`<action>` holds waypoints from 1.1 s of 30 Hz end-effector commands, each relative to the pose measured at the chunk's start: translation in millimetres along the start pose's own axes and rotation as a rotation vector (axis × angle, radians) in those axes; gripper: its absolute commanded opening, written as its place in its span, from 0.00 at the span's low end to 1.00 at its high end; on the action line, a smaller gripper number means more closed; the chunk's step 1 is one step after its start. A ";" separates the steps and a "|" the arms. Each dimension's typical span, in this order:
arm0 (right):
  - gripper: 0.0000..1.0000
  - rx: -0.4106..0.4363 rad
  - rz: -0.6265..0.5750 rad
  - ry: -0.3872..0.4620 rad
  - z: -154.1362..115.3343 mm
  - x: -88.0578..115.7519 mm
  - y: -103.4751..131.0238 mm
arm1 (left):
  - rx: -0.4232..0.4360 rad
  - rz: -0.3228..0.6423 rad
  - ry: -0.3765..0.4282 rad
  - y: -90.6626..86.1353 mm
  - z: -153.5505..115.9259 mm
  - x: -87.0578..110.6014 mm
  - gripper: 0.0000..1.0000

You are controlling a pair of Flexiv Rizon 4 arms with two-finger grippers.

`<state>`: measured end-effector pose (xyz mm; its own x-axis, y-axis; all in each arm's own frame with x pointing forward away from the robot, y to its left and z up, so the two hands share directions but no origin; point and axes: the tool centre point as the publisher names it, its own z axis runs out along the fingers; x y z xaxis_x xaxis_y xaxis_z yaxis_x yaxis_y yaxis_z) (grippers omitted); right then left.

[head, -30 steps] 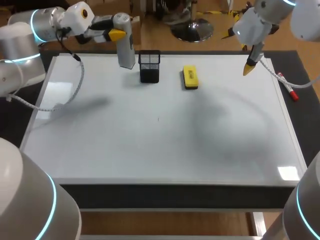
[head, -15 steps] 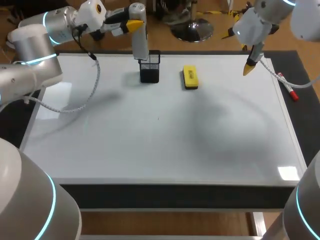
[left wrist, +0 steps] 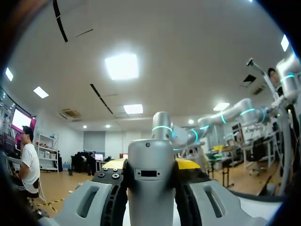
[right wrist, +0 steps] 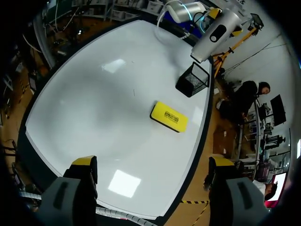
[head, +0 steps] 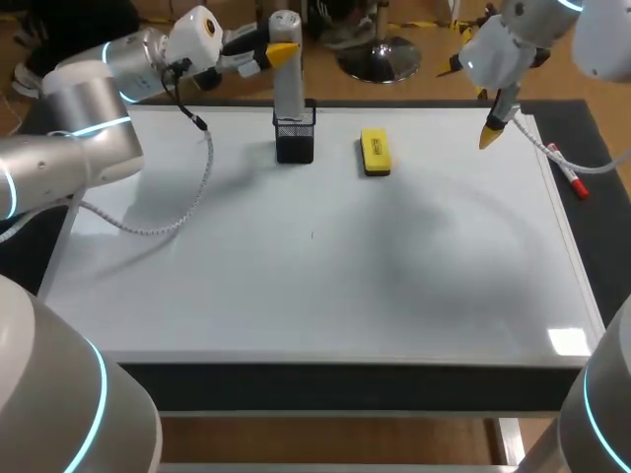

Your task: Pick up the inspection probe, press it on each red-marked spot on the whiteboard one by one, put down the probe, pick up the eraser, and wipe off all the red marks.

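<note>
The grey inspection probe (head: 287, 71) stands upright at the back of the whiteboard (head: 315, 286), and my left gripper (head: 279, 47) is shut on its upper part. Its lower end is at the mouth of the black mesh cup (head: 295, 140); I cannot tell whether it is inside. In the left wrist view the probe (left wrist: 150, 188) fills the gap between the yellow-tipped fingers (left wrist: 111, 165). The yellow eraser (head: 375, 153) lies flat to the right of the cup. My right gripper (head: 493, 133) hangs open above the board's back right corner, holding nothing. From there the eraser (right wrist: 169, 116), cup (right wrist: 193, 80) and probe (right wrist: 216, 33) lie to the left of the right gripper (right wrist: 151, 162). I see no red marks.
A red marker pen (head: 567, 172) lies on the dark mat just past the board's right edge. A tiny dark speck (head: 313, 234) sits near the board's middle. The left arm's cable (head: 173, 212) trails over the board's left part.
My left arm has carried the probe to the right, from left of the mesh cup to directly over it. The right arm and the eraser have stayed put.
</note>
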<state>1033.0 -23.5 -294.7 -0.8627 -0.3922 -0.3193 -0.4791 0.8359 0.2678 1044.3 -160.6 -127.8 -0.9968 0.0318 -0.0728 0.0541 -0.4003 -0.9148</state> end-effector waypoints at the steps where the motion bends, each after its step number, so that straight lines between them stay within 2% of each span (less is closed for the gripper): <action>1: 1.00 0.003 -0.001 0.004 -0.6 -0.5 -0.2 | 0.008 0.000 0.016 4.3 0.6 -11.8 0.00; 16: 1.00 0.003 -0.001 0.004 -0.6 -0.5 -0.2 | 0.024 -0.011 0.019 20.8 2.3 -30.5 0.00; 33: 1.00 0.003 -0.001 0.004 -0.6 -0.5 -0.2 | 0.029 -0.022 0.014 34.7 -6.9 -33.3 0.00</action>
<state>1033.1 -23.6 -294.9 -0.8626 -0.3921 -0.3195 -0.4793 0.8356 0.2684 1077.6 -169.5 -157.5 -0.9972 0.0491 -0.0562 0.0305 -0.4199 -0.9071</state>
